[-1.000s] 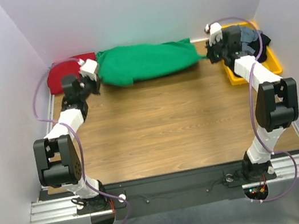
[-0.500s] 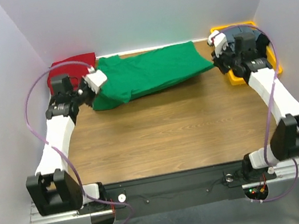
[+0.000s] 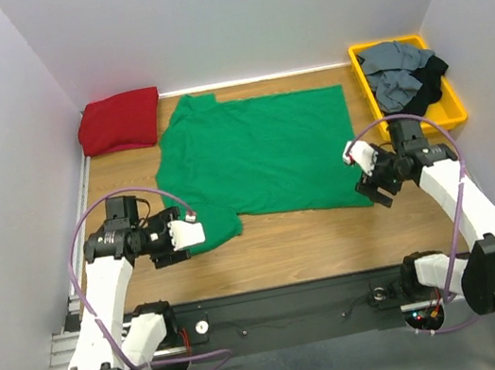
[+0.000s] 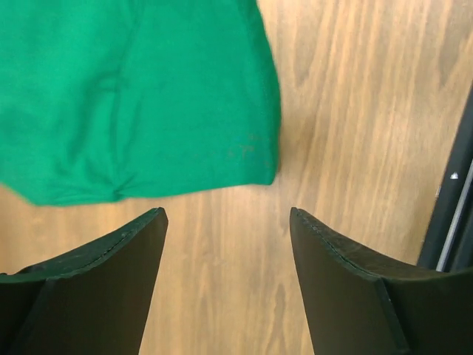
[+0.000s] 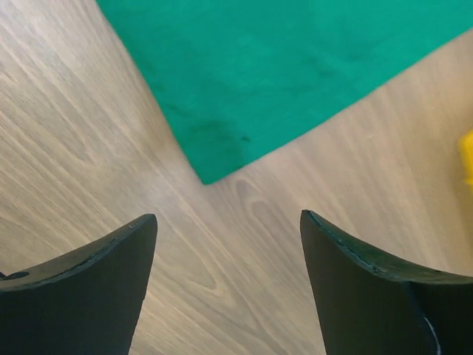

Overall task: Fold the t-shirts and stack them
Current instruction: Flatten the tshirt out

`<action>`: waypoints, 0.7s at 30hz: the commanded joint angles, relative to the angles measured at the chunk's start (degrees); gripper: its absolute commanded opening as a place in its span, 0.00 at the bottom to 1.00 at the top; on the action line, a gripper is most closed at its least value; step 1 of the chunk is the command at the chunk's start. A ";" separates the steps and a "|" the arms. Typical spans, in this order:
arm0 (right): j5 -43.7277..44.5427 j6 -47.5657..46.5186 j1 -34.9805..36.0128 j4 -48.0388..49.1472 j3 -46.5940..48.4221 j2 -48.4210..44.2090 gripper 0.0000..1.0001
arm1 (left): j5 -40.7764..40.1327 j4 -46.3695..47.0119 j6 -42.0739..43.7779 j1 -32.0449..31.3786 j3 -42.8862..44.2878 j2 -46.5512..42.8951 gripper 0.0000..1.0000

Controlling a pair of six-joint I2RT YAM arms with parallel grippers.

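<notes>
Your green t-shirt [image 3: 257, 155] lies spread flat on the wooden table [image 3: 315, 240]. Your left gripper [image 4: 228, 222] hovers just off the shirt's near-left corner, fingers spread wide. Your right gripper [image 5: 229, 222] hangs just off its near-right corner, likewise spread. A folded dark red t-shirt [image 3: 119, 121] sits beside the green shirt's far-left corner, and grey and black shirts [image 3: 398, 77] fill the yellow tray [image 3: 451, 114] to its far right.
</notes>
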 commanded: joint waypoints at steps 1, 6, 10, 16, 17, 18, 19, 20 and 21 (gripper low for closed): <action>-0.43 -0.06 -0.51 0.19 7.16 1.07 0.83 | -0.37 1.59 -1.70 -0.13 1.20 -2.03 0.78; -3.95 14.18 -0.42 -0.16 17.88 16.37 0.66 | 2.35 13.81 -15.66 -1.18 7.52 11.84 0.56; -2.73 20.69 -0.42 -0.07 24.57 26.93 0.56 | -5.10 27.69 -29.91 -2.33 12.44 24.48 0.47; -0.89 26.50 0.45 1.16 31.52 37.38 0.52 | -13.10 35.45 -36.25 -5.14 22.99 38.04 0.46; -0.27 26.76 0.80 1.33 31.87 38.27 0.52 | -14.34 35.62 -36.34 -5.75 24.48 41.45 0.45; 0.34 26.85 1.07 1.60 32.48 40.37 0.52 | -15.65 36.23 -36.34 -6.11 24.84 42.96 0.45; 1.74 26.94 1.33 1.60 32.75 41.35 0.52 | -17.58 36.15 -36.08 -6.28 25.10 44.28 0.44; 2.36 27.11 1.68 1.69 33.01 42.49 0.52 | -18.47 36.15 -35.64 -6.81 24.67 46.21 0.43; 3.24 26.94 1.68 1.69 33.36 43.37 0.52 | -20.65 36.15 -34.59 -7.07 24.15 46.93 0.43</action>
